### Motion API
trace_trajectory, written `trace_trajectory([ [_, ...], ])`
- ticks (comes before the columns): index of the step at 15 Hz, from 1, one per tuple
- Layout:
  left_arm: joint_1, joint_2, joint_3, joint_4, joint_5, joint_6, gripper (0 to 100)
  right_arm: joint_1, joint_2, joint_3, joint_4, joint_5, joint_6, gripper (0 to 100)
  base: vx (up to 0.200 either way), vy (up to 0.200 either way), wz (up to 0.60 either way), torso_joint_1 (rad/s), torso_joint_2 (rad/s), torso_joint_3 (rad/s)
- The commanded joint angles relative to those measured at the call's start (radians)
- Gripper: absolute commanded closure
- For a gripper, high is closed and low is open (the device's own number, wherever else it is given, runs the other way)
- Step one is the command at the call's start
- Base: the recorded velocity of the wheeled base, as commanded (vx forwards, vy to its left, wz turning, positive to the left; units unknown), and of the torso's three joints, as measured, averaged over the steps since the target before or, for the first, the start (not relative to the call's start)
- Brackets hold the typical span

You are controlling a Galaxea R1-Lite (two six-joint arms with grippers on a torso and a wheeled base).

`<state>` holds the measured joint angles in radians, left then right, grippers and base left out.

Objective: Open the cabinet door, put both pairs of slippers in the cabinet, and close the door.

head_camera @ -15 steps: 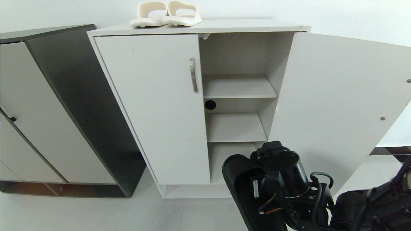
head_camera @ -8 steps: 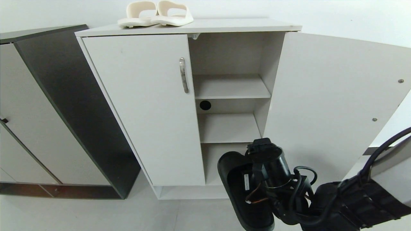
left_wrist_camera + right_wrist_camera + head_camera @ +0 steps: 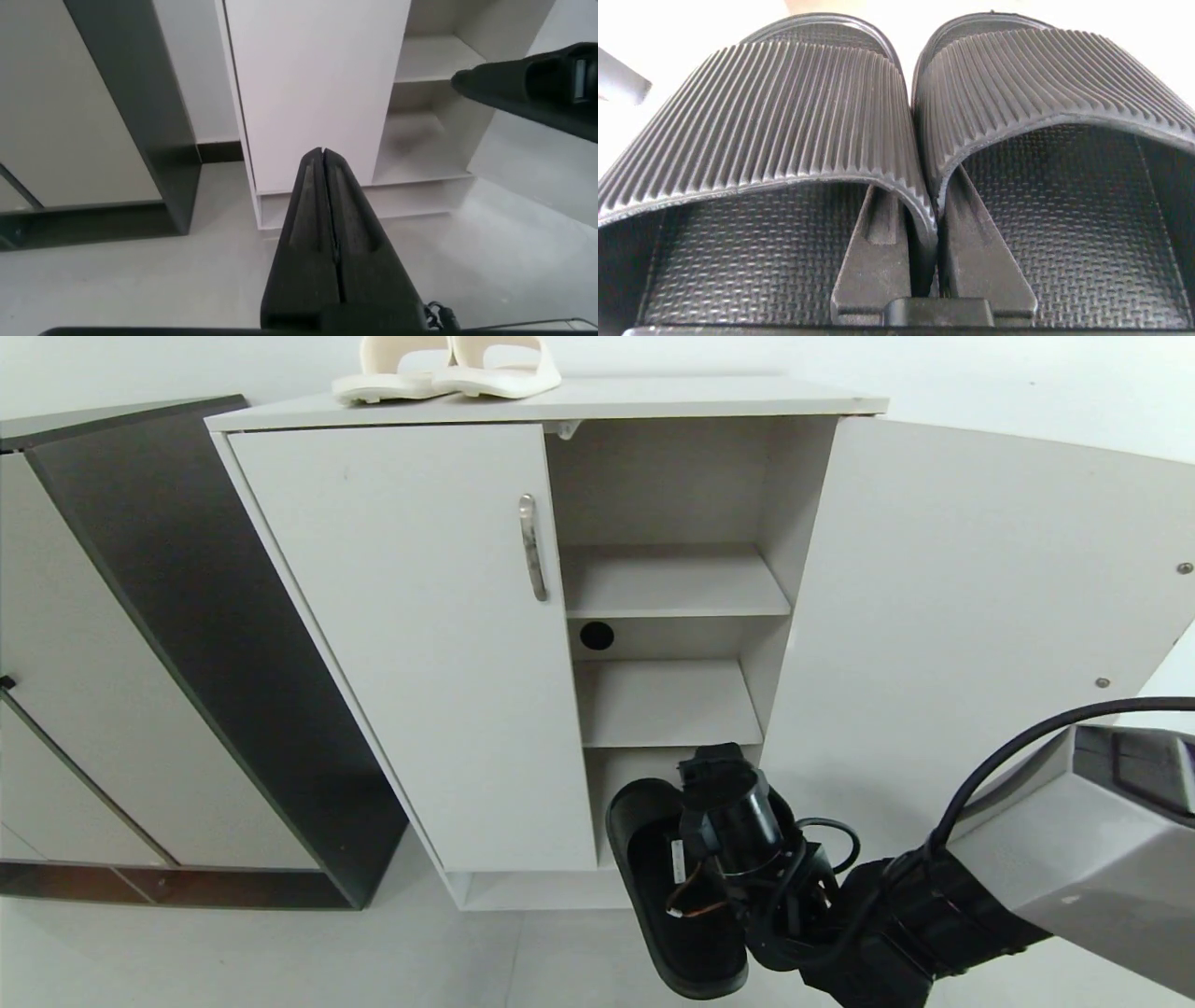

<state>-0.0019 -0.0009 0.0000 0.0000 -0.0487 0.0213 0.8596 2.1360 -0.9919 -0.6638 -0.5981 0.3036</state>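
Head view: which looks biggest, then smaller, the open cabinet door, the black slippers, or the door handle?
Largest: open cabinet door.
Next: black slippers, though nearness to the camera enlarges them.
Smallest: door handle.

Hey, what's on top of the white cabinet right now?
A pair of cream slippers lies side by side near the left end of the cabinet top. The surface behind them is hidden.
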Motion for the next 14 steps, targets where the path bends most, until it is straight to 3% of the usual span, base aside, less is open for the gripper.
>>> trace_trajectory([
  [1, -0.001, 0.002, 0.000, 0.000, 0.000, 0.000, 100, 0.003, 0.042, -0.034, 0.000, -0.002, -0.001, 100, 0.000, 0.000, 0.00, 0.012, 0.00, -0.178],
  [8, 0.000, 0.002, 0.000, -0.002, 0.000, 0.000, 100, 0.033, 0.035, -0.053, -0.071, -0.146, -0.060, 100, 0.000, 0.000, 0.00, 0.004, 0.00, -0.191],
  [13, 0.000, 0.002, 0.000, -0.002, 0.000, 0.002, 100, 0.032, 0.081, 0.081, -0.617, -0.192, -0.353, 100, 0.000, 0.000, 0.00, 0.001, 0.00, -0.196],
  [14, 0.000, 0.002, 0.000, -0.002, 0.000, 0.002, 100, 0.032, 0.094, 0.081, -0.666, -0.203, -0.383, 100, 0.000, 0.000, 0.00, 0.007, 0.00, -0.188],
])
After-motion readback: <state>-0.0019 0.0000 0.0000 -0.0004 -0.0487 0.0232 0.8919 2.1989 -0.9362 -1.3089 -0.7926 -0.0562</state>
